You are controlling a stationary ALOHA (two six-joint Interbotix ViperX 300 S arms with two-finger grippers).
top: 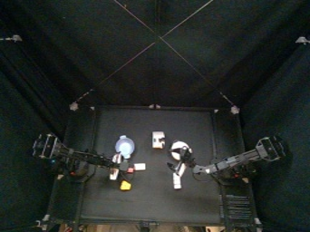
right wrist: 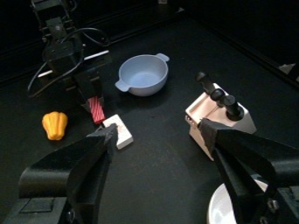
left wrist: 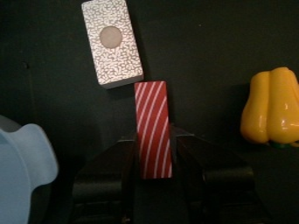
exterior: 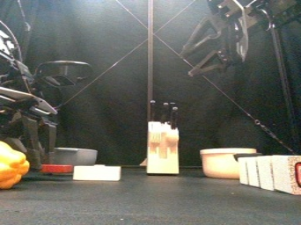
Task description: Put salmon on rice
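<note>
The left gripper point(left wrist: 158, 162) is the one that matters here: it sits low at the table's left side with the salmon point(left wrist: 155, 129) between its two jaws, the jaws standing fairly wide on either side of the piece. From the left wrist view I cannot say for certain whether the pads are already pressing on it or only bracketing it, so I would call it in the jaws but not surely gripped. The salmon's long axis runs straight out from the gripper, and its far end points at the rice point(left wrist: 114, 42), which lies just beyond, nearly end to end with it and turned only slightly off the same line. So the coming move looks to me like a lift and a short carry straight ahead, not a swing to either side. The left arm is plainly the nearer; the right gripper point(right wrist: 163, 153) hangs higher over the table's right part with its jaws spread and nothing in them, well apart from both pieces. The salmon is a flat red bar with thin pale stripes running slantwise along its top. The rice is a white block with a speckled face and a dull round mark at its middle. A yellow pepper point(left wrist: 271, 107) lies off to one side, a pale blue bowl point(right wrist: 142, 73) to the other.
</note>
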